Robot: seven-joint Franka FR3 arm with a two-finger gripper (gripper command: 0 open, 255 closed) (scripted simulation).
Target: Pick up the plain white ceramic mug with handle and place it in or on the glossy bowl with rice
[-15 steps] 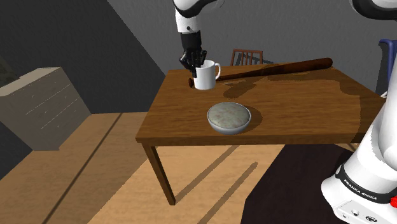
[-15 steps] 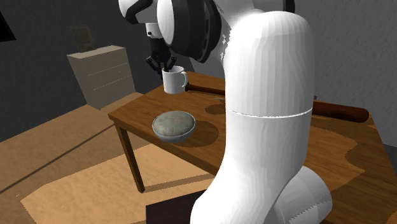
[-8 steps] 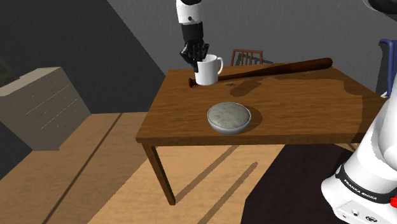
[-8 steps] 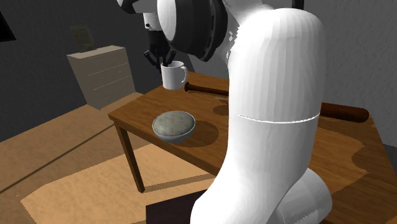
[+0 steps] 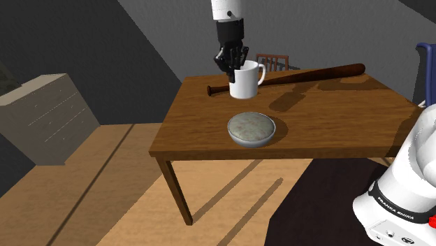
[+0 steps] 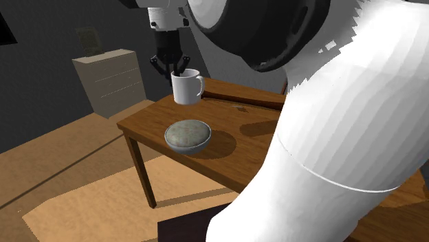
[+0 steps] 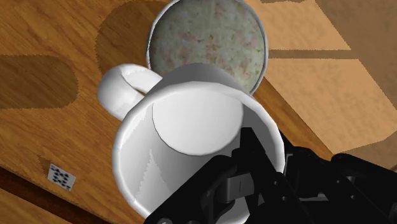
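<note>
Holding the mug [image 5: 245, 82] aloft with the gripper [image 5: 234, 64] clenched on its rim, upright over the table [image 5: 335, 119], just beyond the bowl [image 5: 251, 129], seemingly high enough for clearing the bowl's edge.

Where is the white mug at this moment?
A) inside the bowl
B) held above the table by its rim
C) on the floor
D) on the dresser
B: the gripper clasps the mug at its rim, clear of the table, short of the bowl.
</note>
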